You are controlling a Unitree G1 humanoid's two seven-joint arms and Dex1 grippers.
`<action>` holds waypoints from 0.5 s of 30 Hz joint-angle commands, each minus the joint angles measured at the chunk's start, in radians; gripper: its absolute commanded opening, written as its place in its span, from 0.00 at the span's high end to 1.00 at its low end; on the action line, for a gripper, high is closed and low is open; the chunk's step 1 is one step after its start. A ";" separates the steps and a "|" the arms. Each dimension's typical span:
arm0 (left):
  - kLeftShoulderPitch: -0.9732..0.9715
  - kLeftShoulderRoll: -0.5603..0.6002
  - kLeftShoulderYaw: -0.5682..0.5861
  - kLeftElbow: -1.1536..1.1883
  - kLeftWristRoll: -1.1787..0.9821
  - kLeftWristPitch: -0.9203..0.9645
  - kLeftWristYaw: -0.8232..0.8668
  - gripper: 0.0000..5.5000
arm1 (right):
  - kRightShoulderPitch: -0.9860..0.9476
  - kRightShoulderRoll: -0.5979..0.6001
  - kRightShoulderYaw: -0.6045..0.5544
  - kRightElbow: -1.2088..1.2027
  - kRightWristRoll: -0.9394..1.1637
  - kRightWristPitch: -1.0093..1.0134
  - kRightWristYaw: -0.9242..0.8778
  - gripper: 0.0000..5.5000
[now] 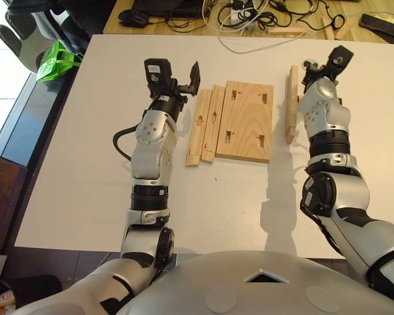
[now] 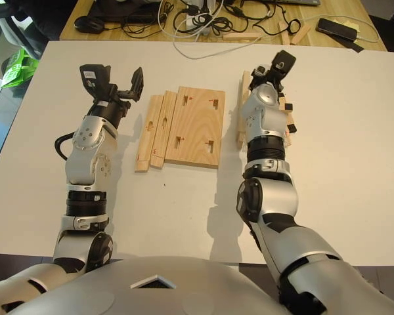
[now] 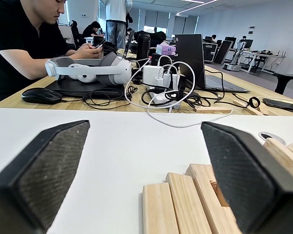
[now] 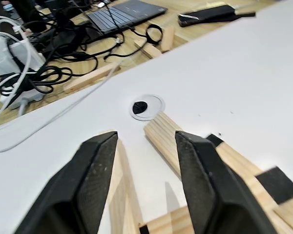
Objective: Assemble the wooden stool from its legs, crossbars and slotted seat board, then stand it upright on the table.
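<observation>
Opening step, by the look of it: nothing joined yet. Pale rectangular wooden seat board with 4 slots (image 1: 248,121) lying flat at centre frame on the white tabletop (image 1: 85,164). Just beside its left edge, 2 long pale wooden leg pieces (image 1: 203,128), side by side. Near its right edge, a narrow pale wooden bar (image 1: 291,108), apparently on edge.

Left hand (image 1: 176,75) at upper left of the board, just beyond the leg pieces' far ends, spread wide and empty. Right hand (image 1: 323,65) at upper right, near the bar's far end, parted, gripping nothing.

Next, probably: lower 1 hand astride a single piece, close on it, then line its end up with a slot.
</observation>
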 commanded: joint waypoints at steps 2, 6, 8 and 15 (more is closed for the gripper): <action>-0.010 0.004 -0.003 0.014 0.009 -0.006 -0.002 0.23 | -0.086 -0.029 0.027 0.066 0.001 0.062 0.081 0.57; -0.008 0.003 -0.002 0.017 0.010 -0.012 0.000 0.23 | -0.145 -0.058 0.019 0.195 0.004 0.097 0.118 0.46; -0.007 0.002 -0.001 0.020 0.010 -0.017 0.003 0.23 | -0.181 -0.071 0.015 0.270 0.003 0.084 0.126 0.40; -0.010 -0.001 -0.003 0.029 0.012 -0.026 0.005 0.23 | -0.267 -0.102 -0.037 0.468 0.038 0.043 0.168 0.26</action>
